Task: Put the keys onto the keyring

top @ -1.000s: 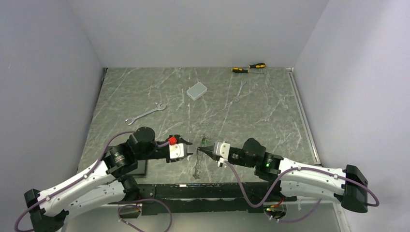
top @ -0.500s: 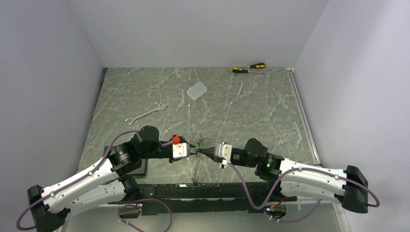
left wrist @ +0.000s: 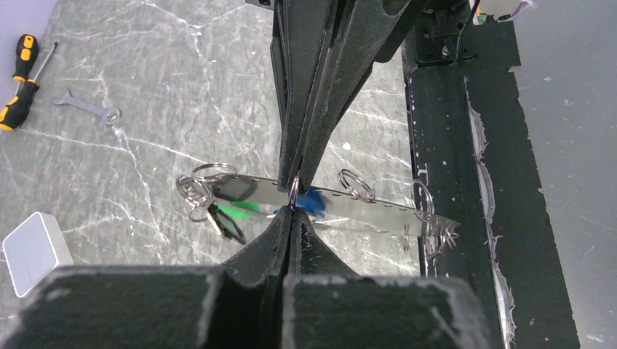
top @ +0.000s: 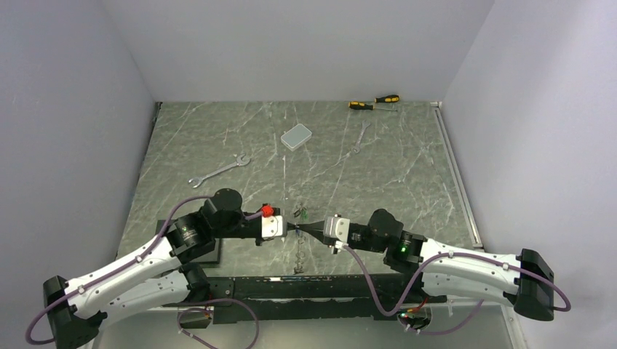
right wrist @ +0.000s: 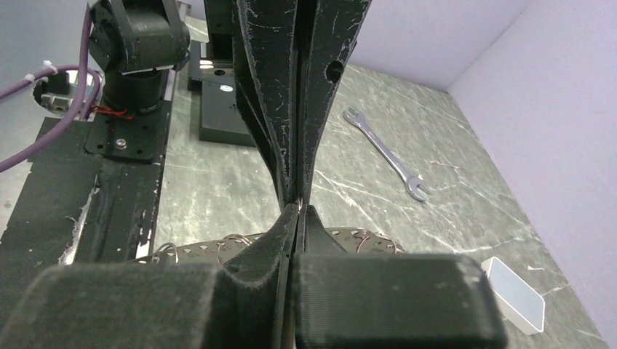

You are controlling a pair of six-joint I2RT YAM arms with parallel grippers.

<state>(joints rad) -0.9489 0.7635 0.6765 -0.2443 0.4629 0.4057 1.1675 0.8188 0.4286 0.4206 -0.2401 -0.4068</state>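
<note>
My left gripper [top: 290, 228] and right gripper [top: 303, 230] meet tip to tip above the table's near middle. The keyring [left wrist: 364, 207] looks like a shiny perforated strip carrying several small split rings, and it hangs between them [top: 297, 254]. In the left wrist view my left gripper [left wrist: 293, 209] is shut on one thin ring at the strip's edge. The right gripper's fingers [left wrist: 309, 109] come from the far side and pinch the same ring. The right gripper [right wrist: 297, 211] is shut on it too. The keys hang by the strip: green [left wrist: 236, 211], blue [left wrist: 313, 201], black [left wrist: 229, 227].
One silver wrench [top: 220, 171] lies at mid-left and a smaller wrench [top: 360, 137] at the back right. Two yellow-and-black screwdrivers [top: 373, 102] rest by the back wall. A grey box [top: 296, 136] sits at back centre. A black strip [top: 313, 287] runs along the near edge.
My left gripper moved right to meet the right gripper's tips and closed on the ring. The keyring rose slightly with them. The right gripper stayed shut.
</note>
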